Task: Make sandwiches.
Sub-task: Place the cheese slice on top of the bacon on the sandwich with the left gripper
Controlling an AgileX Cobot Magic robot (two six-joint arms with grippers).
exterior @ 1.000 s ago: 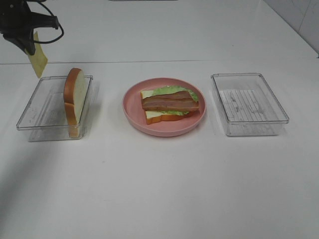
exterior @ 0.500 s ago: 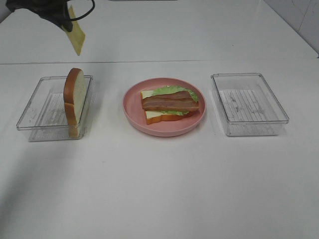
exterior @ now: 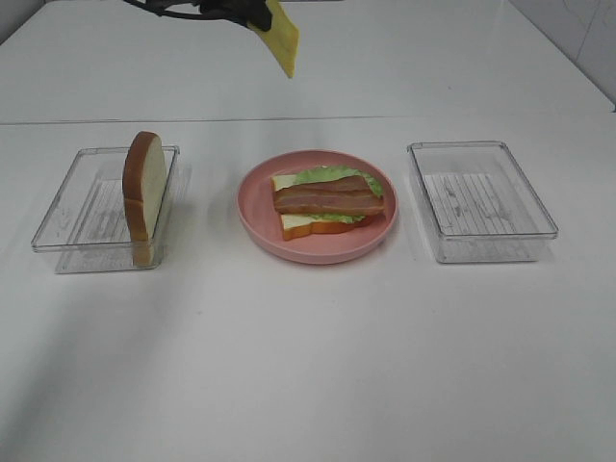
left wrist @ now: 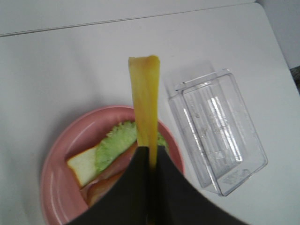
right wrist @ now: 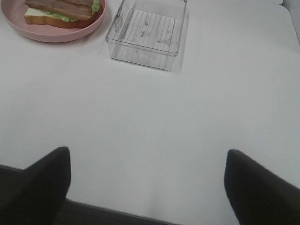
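Yellow cheese [exterior: 278, 36]: a thin square hanging edge-down, pinched by the left gripper [left wrist: 151, 161], high over the far side of the white worktop [exterior: 308, 366] and not yet above the plate.
Left fingers [left wrist: 131, 187]: pressed together on the slice's one end; most of it juts free.
Pink plate [exterior: 258, 219]: centre of the worktop, holding the part-built sandwich.
Sandwich so far: a bread slice [exterior: 298, 223] at the base, lettuce [exterior: 322, 176] on it, meat strips [exterior: 327, 197] on top.
Second bread [exterior: 142, 188]: standing on edge in the left clear tray [exterior: 67, 226], well apart from the plate.
Right tray [exterior: 481, 200]: clear, nothing in it that shows.
Right gripper [right wrist: 145, 187]: fingers spread wide, holding nothing, high over bare worktop near the right tray.
Step, as judged: carrying the cheese to lay it on the meat.
Risks: the grip is only at an edge, so the slice may swing or slip out; released while hanging upright, it could land folded, skewed, or slide off the uneven meat onto the plate.
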